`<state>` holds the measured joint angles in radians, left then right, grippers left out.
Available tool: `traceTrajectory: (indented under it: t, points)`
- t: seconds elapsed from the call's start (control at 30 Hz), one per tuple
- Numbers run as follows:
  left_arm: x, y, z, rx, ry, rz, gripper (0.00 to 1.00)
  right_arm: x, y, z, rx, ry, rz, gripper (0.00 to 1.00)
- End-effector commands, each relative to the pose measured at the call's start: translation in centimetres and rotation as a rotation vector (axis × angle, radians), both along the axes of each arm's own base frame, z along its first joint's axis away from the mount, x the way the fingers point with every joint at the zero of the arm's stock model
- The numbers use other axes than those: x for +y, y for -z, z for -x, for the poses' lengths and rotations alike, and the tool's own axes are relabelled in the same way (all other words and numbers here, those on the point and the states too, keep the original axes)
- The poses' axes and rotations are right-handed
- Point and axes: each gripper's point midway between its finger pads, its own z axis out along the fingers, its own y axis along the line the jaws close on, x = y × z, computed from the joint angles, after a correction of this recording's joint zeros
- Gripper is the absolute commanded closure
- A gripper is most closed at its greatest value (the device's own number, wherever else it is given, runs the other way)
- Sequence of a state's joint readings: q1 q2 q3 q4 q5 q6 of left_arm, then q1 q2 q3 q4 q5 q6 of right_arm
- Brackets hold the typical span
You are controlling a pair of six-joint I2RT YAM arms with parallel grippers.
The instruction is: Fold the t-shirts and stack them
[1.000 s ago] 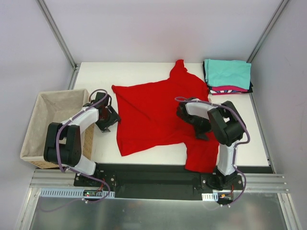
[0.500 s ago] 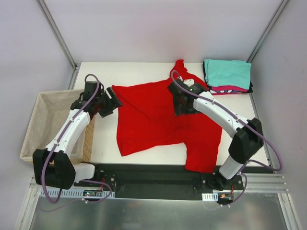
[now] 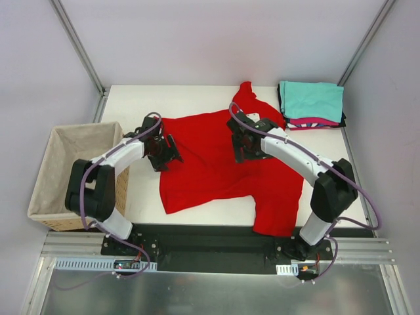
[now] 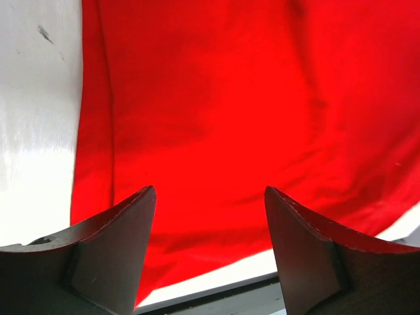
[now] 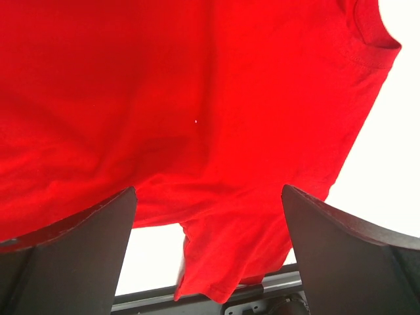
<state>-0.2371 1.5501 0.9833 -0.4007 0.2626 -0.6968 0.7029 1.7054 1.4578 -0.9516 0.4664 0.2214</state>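
Note:
A bright red t-shirt [image 3: 210, 164] lies spread and rumpled on the white table [image 3: 134, 105], one sleeve [image 3: 275, 213] hanging over the near edge. My left gripper [image 3: 165, 153] hovers over the shirt's left edge, open, with red cloth [image 4: 216, 98], a strip of white table and the dark rail showing between its fingers [image 4: 115, 246]. My right gripper [image 3: 244, 144] is above the shirt's upper middle, near the collar, jaws wide open and empty. In the right wrist view [image 5: 209, 190] the cloth [image 5: 197, 85] lies below. Folded t-shirts [image 3: 312, 102] are stacked at the far right corner: teal on top, pink and black beneath.
A wicker basket [image 3: 46, 174] with beige lining stands off the table's left side, next to the left arm. Bare table [image 3: 328, 170] shows right of the shirt, below the stack. The black rail [image 3: 210, 239] runs along the near edge.
The left gripper came from beside the basket, rose, then settled over the shirt's left edge. The right arm stretched out from near the front to the shirt's upper middle. The shirt has not moved.

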Motion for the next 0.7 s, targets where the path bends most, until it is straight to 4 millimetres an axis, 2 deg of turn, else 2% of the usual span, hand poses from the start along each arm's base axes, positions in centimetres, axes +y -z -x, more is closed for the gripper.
traceTrajectory:
  t: [0.0, 0.17, 0.4, 0.53, 0.67]
  points:
    - [-0.9, 1.6, -0.8, 0.040, 0.004, -0.004, 0.33, -1.1, -1.9, 0.1, -0.059, -0.004, -0.003, 0.03]
    - [-0.3, 3.1, -1.9, 0.061, -0.037, -0.061, 0.33, -2.2, -2.4, 0.5, -0.081, 0.007, 0.010, 0.03]
    - [-0.2, 4.8, -4.1, 0.086, -0.040, -0.106, 0.34, -4.1, -4.3, 1.3, -0.136, 0.020, -0.001, 0.03]
    - [0.2, 4.8, -5.7, 0.083, -0.051, -0.110, 0.34, -5.4, -5.1, 1.8, -0.159, 0.038, -0.005, 0.03]
    - [1.4, 4.7, -7.3, 0.082, -0.077, -0.120, 0.34, -6.3, -5.1, 2.1, -0.158, 0.048, -0.002, 0.03]
